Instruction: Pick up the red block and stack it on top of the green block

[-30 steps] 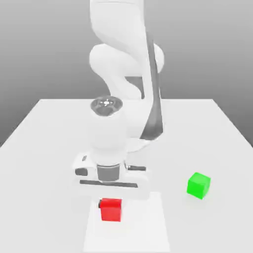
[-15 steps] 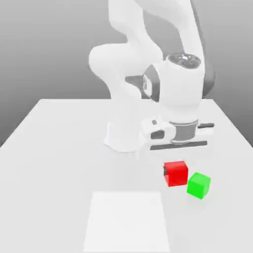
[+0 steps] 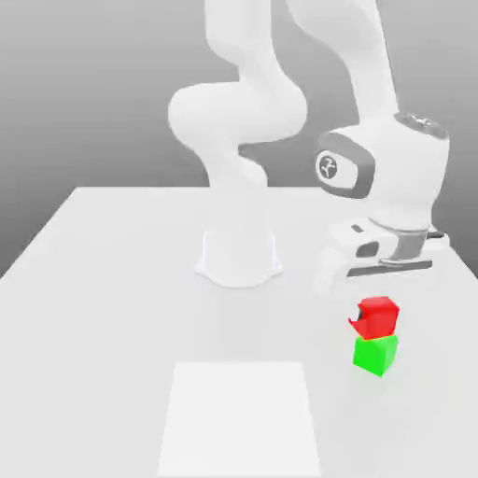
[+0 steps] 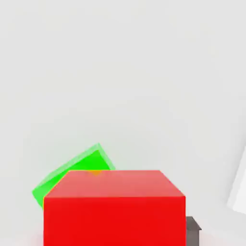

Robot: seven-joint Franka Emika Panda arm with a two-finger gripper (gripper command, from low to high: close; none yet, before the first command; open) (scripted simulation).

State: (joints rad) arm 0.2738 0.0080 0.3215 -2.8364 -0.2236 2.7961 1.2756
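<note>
The red block (image 3: 376,317) hangs directly over the green block (image 3: 374,354) at the exterior view's right, so close that I cannot tell if the two touch. My gripper (image 3: 377,308) comes down from above and is shut on the red block. In the hand view the red block (image 4: 114,207) fills the near field, and the green block (image 4: 72,172) peeks out from beneath it, turned at an angle. A dark fingertip (image 4: 193,229) shows beside the red block.
The white table (image 3: 112,308) carries a brighter white square patch (image 3: 240,418) near the front middle. The arm's base (image 3: 238,257) stands at the table's centre back. The table's right edge lies not far from the blocks.
My gripper has carried the red block from the front middle patch across to the exterior view's right and lowered it over the green block. The green block has stayed put.
</note>
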